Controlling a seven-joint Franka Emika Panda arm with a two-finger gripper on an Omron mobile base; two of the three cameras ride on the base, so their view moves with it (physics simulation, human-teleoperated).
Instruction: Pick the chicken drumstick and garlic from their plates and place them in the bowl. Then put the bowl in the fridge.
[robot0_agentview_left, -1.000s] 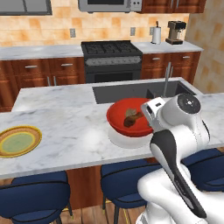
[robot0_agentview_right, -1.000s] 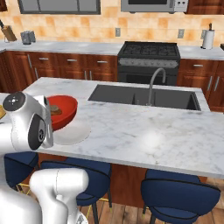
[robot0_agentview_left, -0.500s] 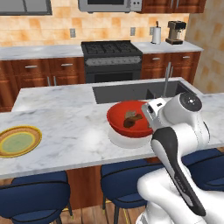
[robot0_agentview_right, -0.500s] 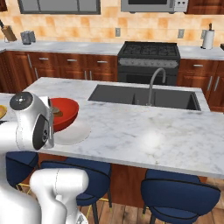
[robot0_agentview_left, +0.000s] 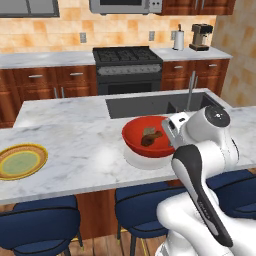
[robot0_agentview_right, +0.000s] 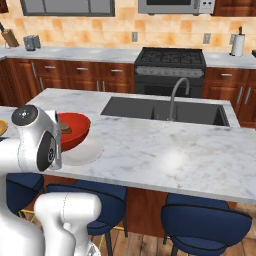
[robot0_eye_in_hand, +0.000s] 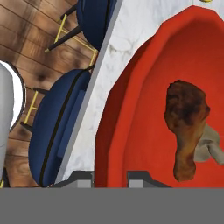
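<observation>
Arm drew back slightly, gripper clamped on red bowl rim near counter edge, one drumstick, one garlic inside.

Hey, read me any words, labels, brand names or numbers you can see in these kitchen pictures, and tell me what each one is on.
No readable text anywhere.
The microwave, stove and coffee machine carry no legible label.
The red bowl, the chicken drumstick and garlic in it, and the green and yellow plate are unmarked.
</observation>
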